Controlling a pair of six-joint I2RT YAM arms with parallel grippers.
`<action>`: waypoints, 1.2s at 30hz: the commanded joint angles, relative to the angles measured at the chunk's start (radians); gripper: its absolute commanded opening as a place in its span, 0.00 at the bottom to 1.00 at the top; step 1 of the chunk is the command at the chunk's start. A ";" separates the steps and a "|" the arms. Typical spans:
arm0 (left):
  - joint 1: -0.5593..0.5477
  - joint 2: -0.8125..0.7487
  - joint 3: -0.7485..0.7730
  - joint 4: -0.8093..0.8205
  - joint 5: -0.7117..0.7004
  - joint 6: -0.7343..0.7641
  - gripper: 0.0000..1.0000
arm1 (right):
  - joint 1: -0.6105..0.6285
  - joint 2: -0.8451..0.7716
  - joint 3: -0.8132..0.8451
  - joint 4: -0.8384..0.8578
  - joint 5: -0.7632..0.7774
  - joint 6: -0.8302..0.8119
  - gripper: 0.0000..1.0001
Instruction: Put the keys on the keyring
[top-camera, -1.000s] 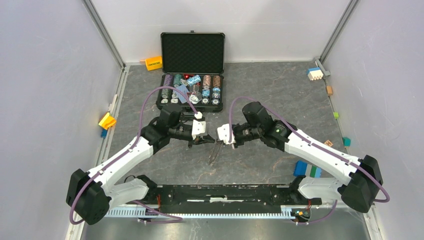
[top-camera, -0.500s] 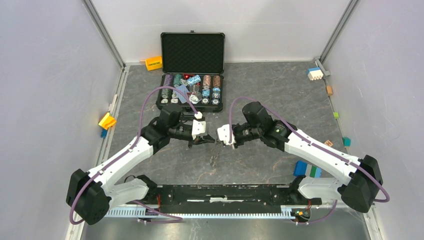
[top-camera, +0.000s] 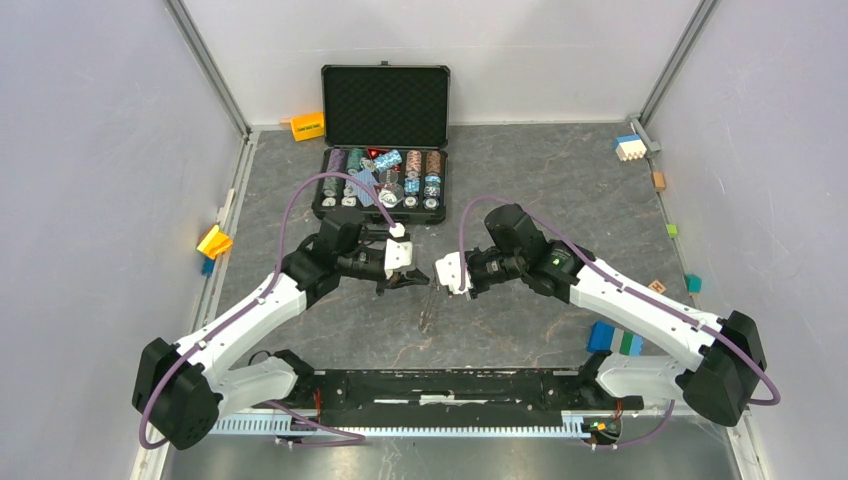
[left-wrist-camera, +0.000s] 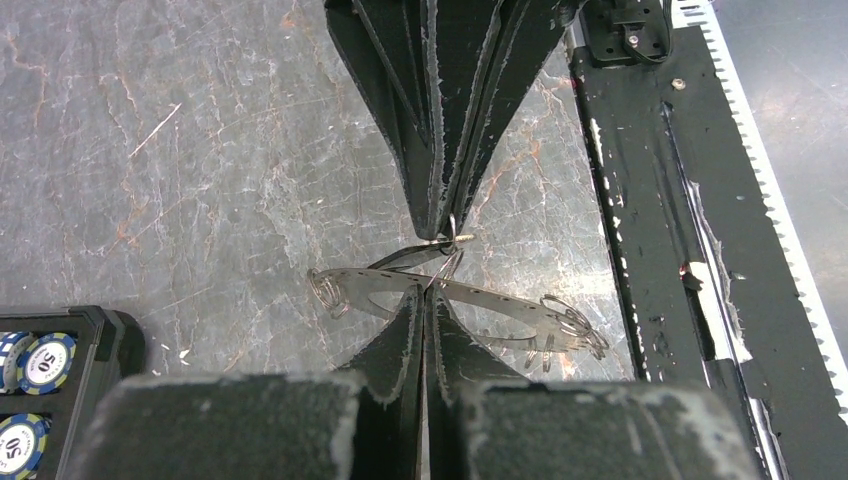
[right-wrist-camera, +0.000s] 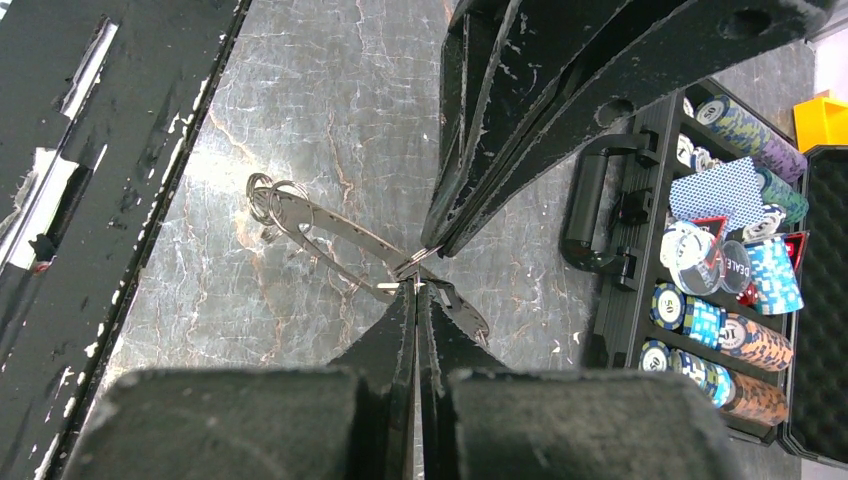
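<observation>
My two grippers meet tip to tip above the middle of the table. The keyring (left-wrist-camera: 500, 300), a flat grey ring with small holes and wire loops at both ends, hangs just under them; from above the keyring (top-camera: 428, 306) is a thin edge-on sliver. The left gripper (left-wrist-camera: 428, 293) (top-camera: 421, 279) is shut on a thin wire loop at the keyring's upper edge. The right gripper (right-wrist-camera: 414, 288) (top-camera: 437, 277) is shut on a small silver key (right-wrist-camera: 392, 288) lying against the keyring (right-wrist-camera: 330, 230). Exactly how key and loop interlock is hidden by the fingertips.
An open black case (top-camera: 383, 205) of poker chips (right-wrist-camera: 715, 320) stands just behind the grippers. Small coloured blocks lie along the left wall (top-camera: 213, 242), back (top-camera: 307, 126) and right side (top-camera: 615, 340). The black base rail (top-camera: 450, 385) runs along the near edge.
The keyring under the fingertips has turned more edge-on to the top camera and looks thinner. Both arms have barely moved and both grippers stay shut.
</observation>
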 joint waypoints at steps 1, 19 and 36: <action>-0.004 -0.011 0.016 0.031 0.008 0.020 0.02 | 0.006 -0.012 0.025 -0.007 -0.027 -0.025 0.00; -0.003 0.002 0.024 0.030 0.008 0.013 0.02 | 0.008 0.008 0.043 -0.004 -0.030 -0.002 0.00; -0.004 0.012 0.024 0.041 0.010 0.008 0.02 | 0.009 0.021 0.058 0.031 -0.011 0.055 0.00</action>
